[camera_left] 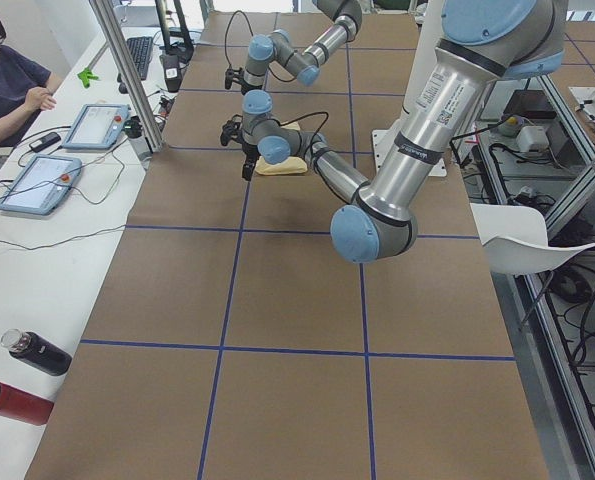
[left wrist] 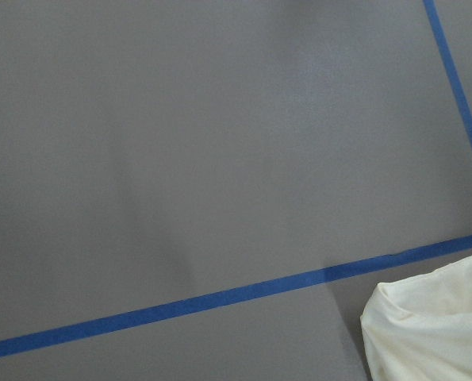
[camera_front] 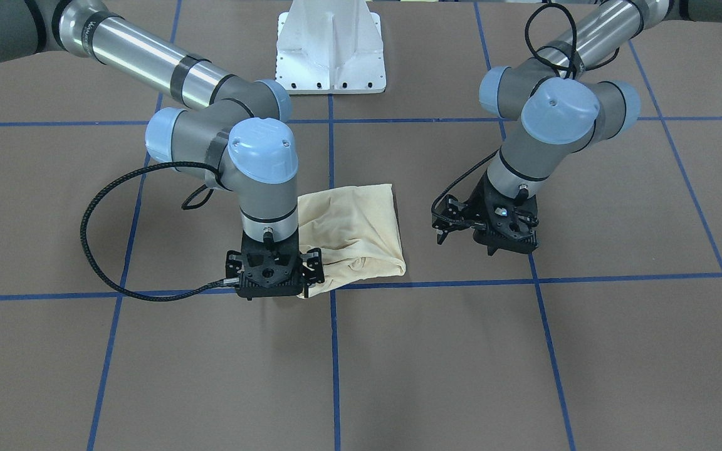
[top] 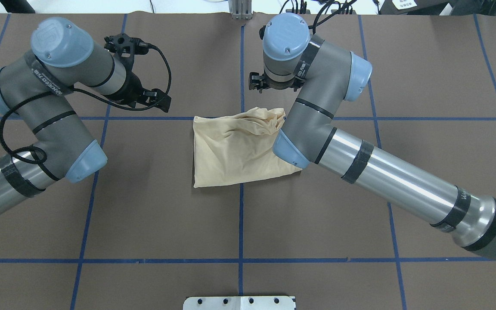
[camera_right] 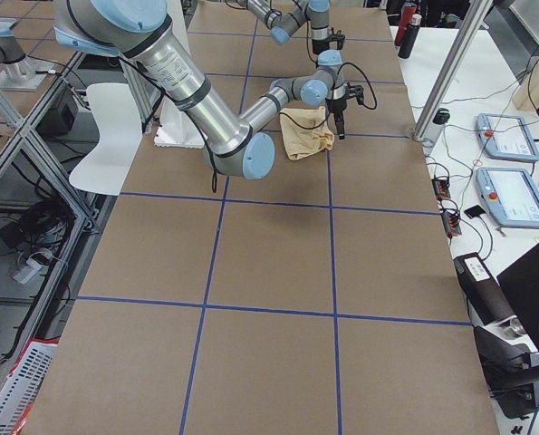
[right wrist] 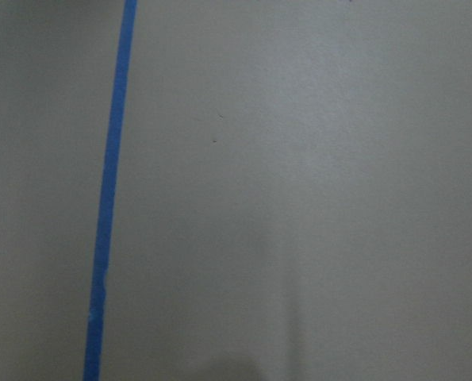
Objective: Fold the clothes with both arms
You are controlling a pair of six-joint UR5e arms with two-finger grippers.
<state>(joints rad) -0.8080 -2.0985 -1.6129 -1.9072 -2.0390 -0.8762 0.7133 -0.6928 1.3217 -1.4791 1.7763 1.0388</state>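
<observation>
T-shirt (top: 235,150) lies folded in a rough rectangle mid-table (top: 144,206) (brown top, blue tape grid), bunched along its far edge. R gripper (camera_front: 271,275) hangs by that edge's corner. L gripper (camera_front: 492,238) is well apart over bare top. Both are open.

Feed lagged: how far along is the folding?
Done: the shirt lies folded into a compact packet. In hand: nothing visibly held; the right end effector hangs by its bunched corner, the left end effector stands apart. Left: probably smoothing that corner.
</observation>
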